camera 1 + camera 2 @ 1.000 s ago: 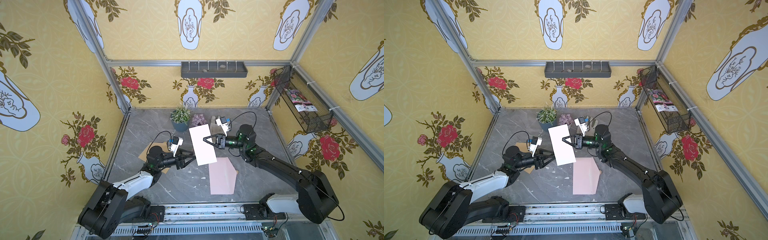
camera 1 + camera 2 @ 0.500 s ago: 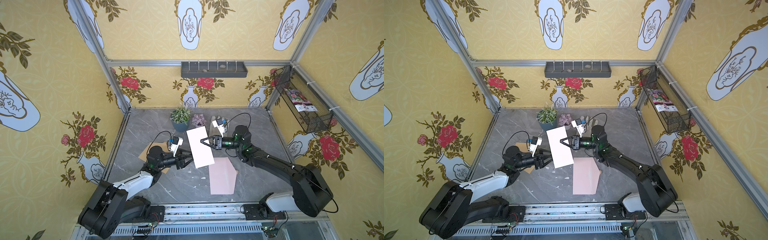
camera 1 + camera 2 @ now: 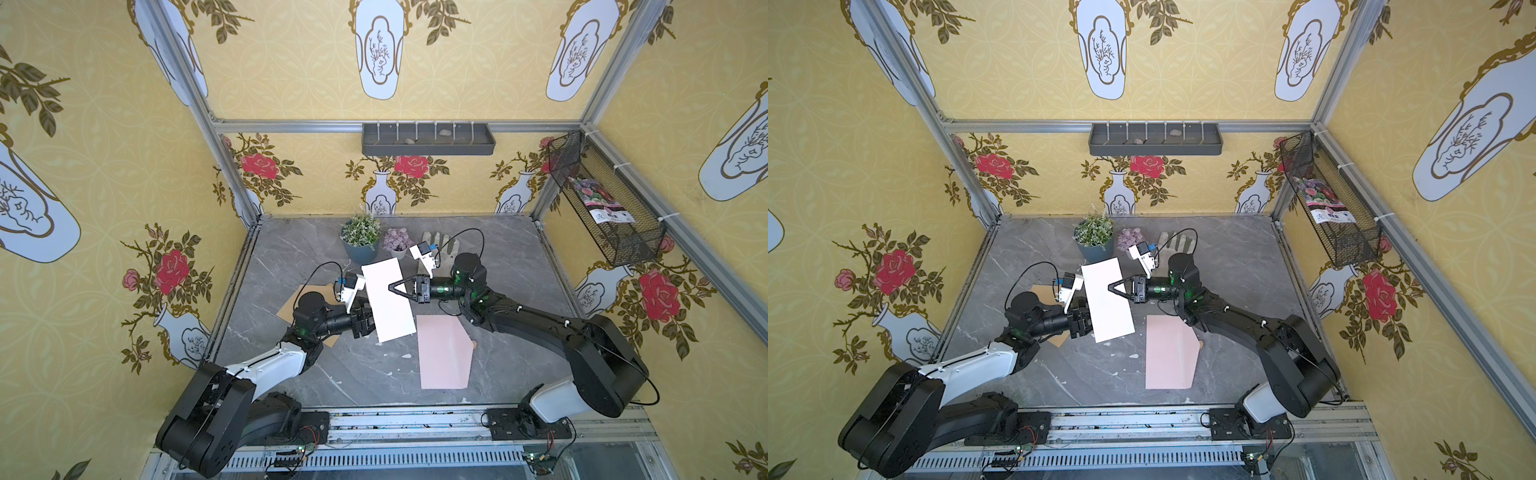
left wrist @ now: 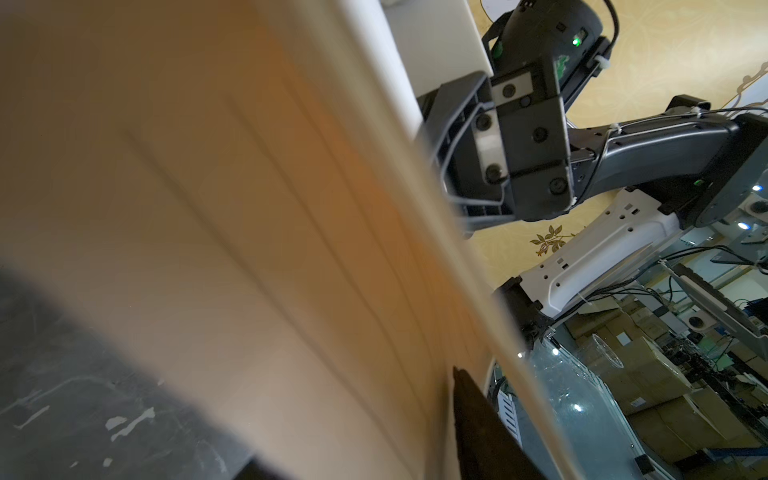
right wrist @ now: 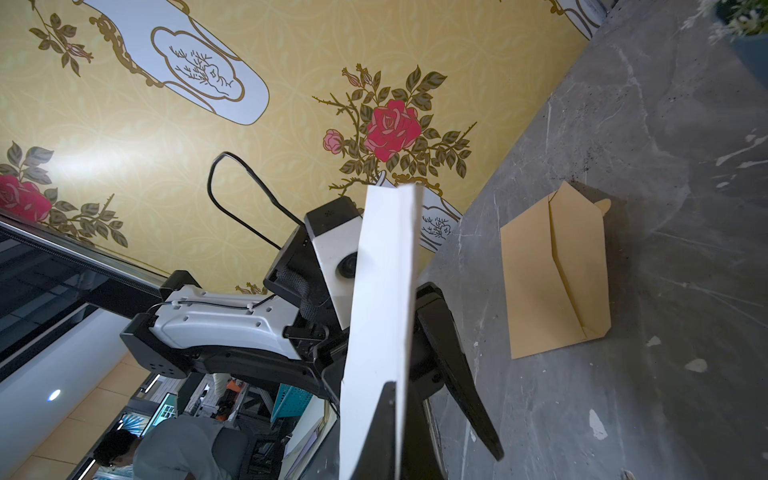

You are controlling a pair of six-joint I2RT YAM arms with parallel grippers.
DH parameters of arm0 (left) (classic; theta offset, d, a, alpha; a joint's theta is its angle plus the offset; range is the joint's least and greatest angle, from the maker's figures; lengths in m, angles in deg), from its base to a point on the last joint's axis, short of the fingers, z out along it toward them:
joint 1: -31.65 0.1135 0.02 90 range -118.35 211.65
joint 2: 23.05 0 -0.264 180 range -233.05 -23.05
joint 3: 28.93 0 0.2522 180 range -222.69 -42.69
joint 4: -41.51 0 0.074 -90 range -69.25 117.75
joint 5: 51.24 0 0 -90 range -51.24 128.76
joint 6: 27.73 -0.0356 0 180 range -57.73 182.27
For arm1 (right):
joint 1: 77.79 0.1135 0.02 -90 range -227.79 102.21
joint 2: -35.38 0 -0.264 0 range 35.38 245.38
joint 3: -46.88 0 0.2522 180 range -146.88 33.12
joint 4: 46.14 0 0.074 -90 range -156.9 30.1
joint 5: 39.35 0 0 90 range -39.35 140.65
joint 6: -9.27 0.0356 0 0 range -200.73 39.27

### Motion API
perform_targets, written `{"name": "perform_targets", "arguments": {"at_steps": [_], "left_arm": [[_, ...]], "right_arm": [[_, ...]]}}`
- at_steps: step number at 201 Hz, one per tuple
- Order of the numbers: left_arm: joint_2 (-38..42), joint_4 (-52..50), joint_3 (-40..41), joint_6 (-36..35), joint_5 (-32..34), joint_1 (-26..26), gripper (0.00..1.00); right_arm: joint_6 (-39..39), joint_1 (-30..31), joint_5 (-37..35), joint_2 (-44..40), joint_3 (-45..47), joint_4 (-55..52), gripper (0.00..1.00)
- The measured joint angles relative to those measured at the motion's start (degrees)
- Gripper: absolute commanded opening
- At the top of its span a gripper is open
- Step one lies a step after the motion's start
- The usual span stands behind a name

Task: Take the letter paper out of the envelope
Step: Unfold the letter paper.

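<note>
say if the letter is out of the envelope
Not out: the white envelope is held in the air by the right gripper, the letter paper still inside; the pink envelope lies flat on the table.

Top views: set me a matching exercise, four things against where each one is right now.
Things:
1. white envelope
2. pink envelope
3. brown envelope
4. green plant

Places:
A. at the back of the table
B. partly under the left arm
C. in the air, pinched by the right pincer
D. flat on the table, towards the front

Pairs: 1-C, 2-D, 3-B, 4-A.
</note>
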Motion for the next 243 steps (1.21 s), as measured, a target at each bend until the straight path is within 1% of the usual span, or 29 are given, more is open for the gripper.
{"name": "perform_targets", "arguments": {"at_steps": [12, 22, 31, 37, 40, 56, 62, 68, 76, 82, 91, 107, 118, 129, 145, 158, 175, 193, 200, 214, 235, 243], "left_arm": [[0.0, -0.1, -0.1, 0.0, 0.1, 0.0, 0.4], [0.0, -0.3, -0.3, -0.1, 0.1, 0.0, 0.31], [0.0, -0.5, -0.4, -0.1, 0.1, 0.0, 0.18], [0.0, -0.7, -0.5, -0.1, 0.1, 0.0, 0.04], [0.0, -0.8, -0.6, -0.2, 0.1, 0.0, 0.0], [-0.5, -1.2, -1.2, -0.6, 0.0, -0.1, 0.0], [-0.7, -1.7, -1.5, -0.3, 0.1, -0.1, 0.0], [-0.9, -2.2, -1.8, -0.4, 0.1, -0.1, 0.0], [-1.2, -2.8, -2.1, -0.4, 0.1, -0.1, 0.0], [-1.4, -3.4, -2.3, -0.5, 0.4, 0.0, 0.0], [-1.4, -4.7, -2.6, -1.1, 1.5, 0.0, 0.0], [-1.2, -8.0, -3.4, -1.7, 3.2, 0.0, 0.0], [-0.6, -11.4, -4.1, -2.6, 5.8, 0.0, 0.0], [0.0, -15.7, -5.1, -3.9, 9.0, 0.0, 0.0], [0.6, -20.8, -6.5, -5.1, 13.2, 0.0, 0.0], [0.7, -25.3, -7.6, -5.9, 17.0, 0.0, 0.0], [0.0, -29.9, -9.2, -6.6, 20.5, 0.0, 0.0], [-1.4, -32.3, -10.0, -7.1, 21.7, 0.0, 0.0], [-1.8, -32.8, -10.0, -7.3, 22.1, 0.1, 0.0], [-2.5, -33.4, -10.0, -7.2, 22.1, 0.0, 0.0], [-2.9, -33.4, -10.0, -7.1, 21.1, 0.0, 0.0], [-3.0, -33.2, -9.9, -6.9, 20.6, 0.0, 0.02]], "right_arm": [[-0.8, 0.6, -0.5, 0.1, 0.0, -1.5, 0.0], [-1.6, 0.9, -1.6, 0.1, 0.0, -2.9, 0.0], [-2.2, 1.2, -1.7, 0.1, 0.0, -4.3, 0.03], [-2.6, 1.2, -2.0, 0.1, 0.0, -5.0, 0.06], [-3.0, 1.2, -2.3, 0.0, 0.0, -5.3, 0.07], [-3.7, 1.2, -3.4, -0.7, 0.0, -7.2, 0.08], [-4.3, 1.2, -3.9, -1.2, 0.0, -8.1, 0.1], [-4.9, 1.2, -4.9, -1.8, 0.0, -9.2, 0.16], [-5.7, 1.2, -5.9, -2.6, -0.2, -11.1, 0.3], [-6.5, 1.2, -7.2, -3.3, -0.5, -13.4, 0.37], [-7.9, 1.2, -9.3, -4.2, -1.1, -16.3, 0.44], [-10.5, 1.7, -15.0, -6.9, -2.4, -22.7, 0.5], [-12.1, 2.4, -18.9, -8.7, -2.8, -26.4, 0.52], [-13.3, 3.7, -23.4, -10.3, -3.4, -30.3, 0.58], [-14.9, 7.1, -30.8, -11.2, -5.2, -35.6, 0.66], [-15.7, 11.2, -36.8, -9.6, -7.9, -39.0, 0.73], [-16.9, 17.1, -44.3, -4.3, -13.2, -43.6, 0.78], [-18.2, 21.3, -51.4, 2.0, -19.0, -48.5, 0.8], [-18.2, 22.0, -53.8, 4.1, -20.9, -50.4, 0.81], [-18.3, 22.3, -56.5, 6.5, -22.5, -52.2, 0.81], [-18.3, 22.4, -59.6, 8.0, -23.2, -53.8, 0.81], [-18.3, 22.4, -60.2, 8.3, -23.4, -53.9, 0.8]]}}
